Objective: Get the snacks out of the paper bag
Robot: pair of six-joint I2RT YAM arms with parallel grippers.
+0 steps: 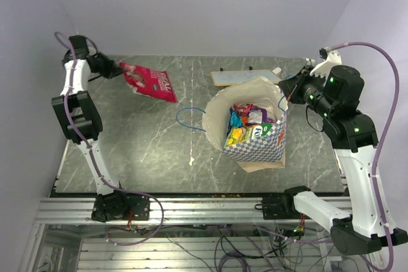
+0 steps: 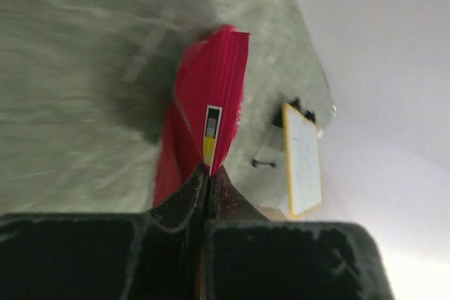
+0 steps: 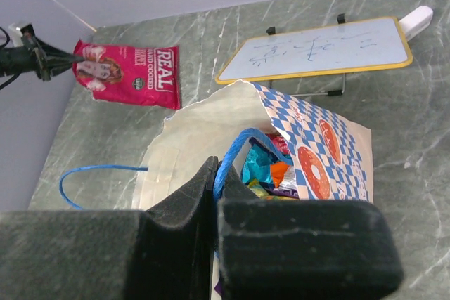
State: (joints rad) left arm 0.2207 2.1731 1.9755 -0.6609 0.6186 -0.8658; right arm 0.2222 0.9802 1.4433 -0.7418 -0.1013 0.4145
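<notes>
I'm holding a red-pink snack packet [image 1: 150, 83] well away from the paper bag [image 1: 255, 148].
The left jaws are clamping its corner, its long axis running ahead of them over the desk [image 1: 140, 151]; the right jaws are pinching the bag's blue cord handle, other snacks [image 1: 248, 124] lying just beneath them.

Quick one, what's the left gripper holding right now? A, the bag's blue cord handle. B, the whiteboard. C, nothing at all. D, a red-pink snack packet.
D: the left gripper is shut on the red-pink packet, well away from the paper bag.
</notes>
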